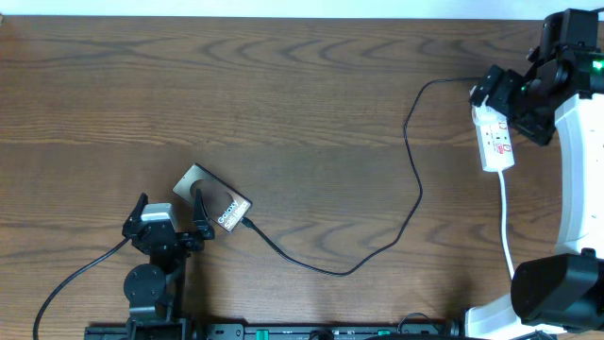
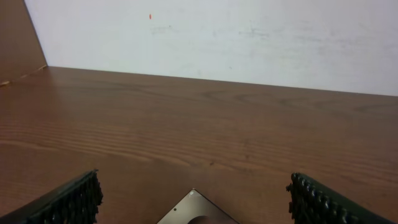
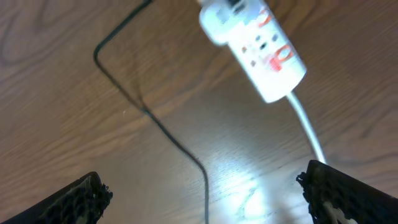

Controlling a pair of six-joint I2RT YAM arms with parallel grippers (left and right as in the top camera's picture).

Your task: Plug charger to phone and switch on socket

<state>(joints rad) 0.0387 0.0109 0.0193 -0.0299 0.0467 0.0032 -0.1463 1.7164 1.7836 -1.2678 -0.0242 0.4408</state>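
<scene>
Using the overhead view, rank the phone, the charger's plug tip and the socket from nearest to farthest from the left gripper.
1. the phone: just beside the left gripper, lower left of the table.
2. the charger's plug tip: at the phone's end away from the gripper.
3. the socket: across the table, far right.

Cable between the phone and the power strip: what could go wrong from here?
The cable lies slack across the table. If the right pincer, open near the power strip, shoves it, the plug may be tugged off the phone. The open left pincer sits close to the phone and could nudge it.
</scene>
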